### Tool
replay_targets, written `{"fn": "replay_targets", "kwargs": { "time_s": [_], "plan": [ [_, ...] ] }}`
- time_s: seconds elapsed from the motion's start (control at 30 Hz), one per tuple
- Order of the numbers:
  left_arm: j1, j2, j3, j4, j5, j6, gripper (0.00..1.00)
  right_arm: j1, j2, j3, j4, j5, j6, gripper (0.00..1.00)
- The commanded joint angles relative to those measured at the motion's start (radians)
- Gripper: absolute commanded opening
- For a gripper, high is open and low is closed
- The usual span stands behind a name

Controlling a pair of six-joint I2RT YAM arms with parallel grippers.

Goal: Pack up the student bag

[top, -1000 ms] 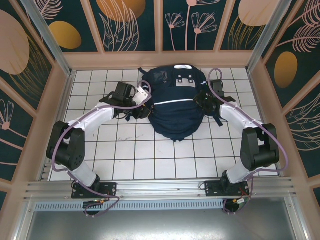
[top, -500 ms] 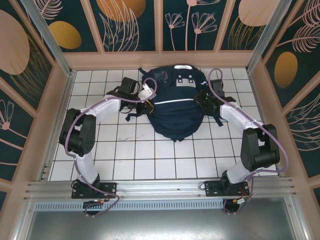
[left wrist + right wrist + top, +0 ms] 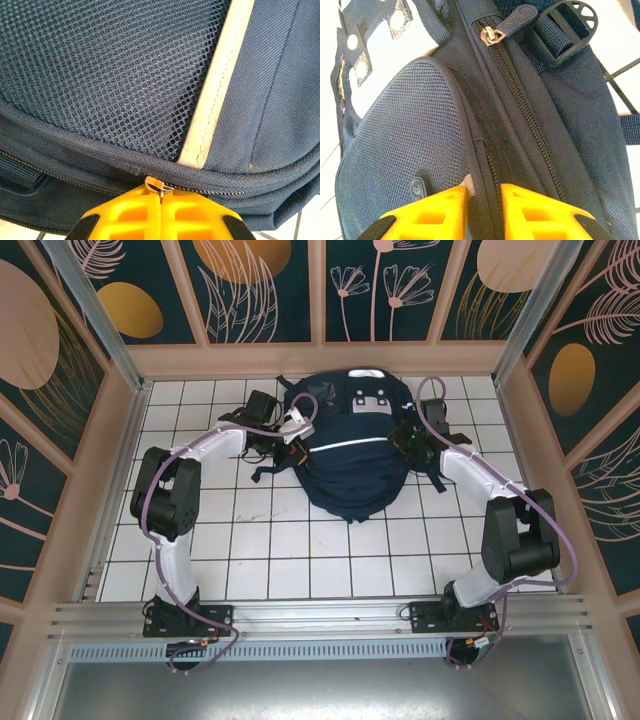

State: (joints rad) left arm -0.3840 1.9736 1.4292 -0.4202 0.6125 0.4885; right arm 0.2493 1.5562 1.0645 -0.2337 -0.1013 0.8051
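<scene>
- Lying on the far middle of the white tiled table (image 3: 270, 540), the student bag (image 3: 350, 475) is a rounded navy pack. It has a white stripe (image 3: 350, 443) across it and white patches (image 3: 372, 400) toward its far end.
- Top view: the bag sits between the two arms. The left gripper (image 3: 293, 445) is against its left flank and the right gripper (image 3: 405, 440) against its right flank.
- Left wrist view: close up are honeycomb mesh (image 3: 110, 70), the stripe's stitched edge and a curved zip line. The yellow fingers (image 3: 130, 210) are clenched together on a small metal zip pull (image 3: 155, 185).
- Right wrist view: a second zip slider (image 3: 492, 35) with a dark rubber tab, a black plastic buckle (image 3: 565, 25) and webbing are visible. The fingers (image 3: 440, 207) grasp a piped ridge of the bag's fabric from either side.
- Dark strap (image 3: 265, 472): trails loose on the tiles just left of the bag, under the left arm.
- Surround: patterned wall panels (image 3: 260, 290) enclose the table on its left, far and right sides.
</scene>
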Motion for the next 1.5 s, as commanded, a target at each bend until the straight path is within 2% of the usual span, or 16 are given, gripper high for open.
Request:
{"fn": "replay_targets", "kwargs": {
  "time_s": [0.0,0.07,0.23,0.3,0.37,0.5,0.6,0.67,0.83,0.9,1.03,1.2,1.37,1.47],
  "plan": [
    [0.0,-0.094,-0.049,0.019,0.006,-0.045,0.0,0.004,-0.055,-0.02,-0.012,0.045,0.01,0.28],
    [-0.001,-0.139,-0.088,0.049,-0.009,-0.095,0.0,0.005,-0.075,-0.038,-0.03,0.06,-0.006,0.35],
    [-0.001,-0.212,-0.174,0.128,-0.043,-0.258,0.0,0.017,-0.173,-0.109,-0.08,0.081,-0.076,0.63],
    [-0.003,-0.229,-0.199,0.145,-0.052,-0.307,0.0,0.019,-0.207,-0.157,-0.086,0.038,-0.092,0.69],
    [-0.002,-0.238,-0.204,0.143,-0.056,-0.336,0.0,0.016,-0.226,-0.218,-0.047,-0.037,-0.084,0.7],
    [-0.009,-0.246,-0.193,0.118,-0.047,-0.369,0.0,0.038,-0.212,-0.319,0.107,-0.194,-0.054,0.64],
    [-0.026,-0.254,-0.193,0.088,-0.067,-0.361,0.0,0.058,-0.186,-0.327,0.159,-0.24,-0.038,0.6],
    [-0.041,-0.254,-0.191,0.049,-0.097,-0.346,0.0,0.065,-0.174,-0.333,0.175,-0.247,-0.017,0.56],
    [-0.084,-0.249,-0.199,-0.029,-0.138,-0.313,0.0,0.069,-0.166,-0.372,0.235,-0.241,0.05,0.39],
    [-0.113,-0.253,-0.197,-0.045,-0.143,-0.306,0.0,0.083,-0.168,-0.377,0.251,-0.215,0.09,0.32],
    [-0.143,-0.29,-0.206,-0.047,-0.142,-0.324,0.0,0.112,-0.185,-0.386,0.271,-0.144,0.161,0.24],
    [-0.164,-0.328,-0.237,0.008,-0.134,-0.401,0.0,0.15,-0.2,-0.382,0.294,-0.078,0.216,0.19],
    [-0.219,-0.342,-0.31,0.246,-0.071,-0.632,0.0,0.187,-0.166,-0.374,0.334,-0.107,0.234,0.19],
    [-0.284,-0.318,-0.323,0.337,-0.116,-0.715,0.0,0.208,-0.154,-0.375,0.34,-0.114,0.235,0.18]
  ]
}}
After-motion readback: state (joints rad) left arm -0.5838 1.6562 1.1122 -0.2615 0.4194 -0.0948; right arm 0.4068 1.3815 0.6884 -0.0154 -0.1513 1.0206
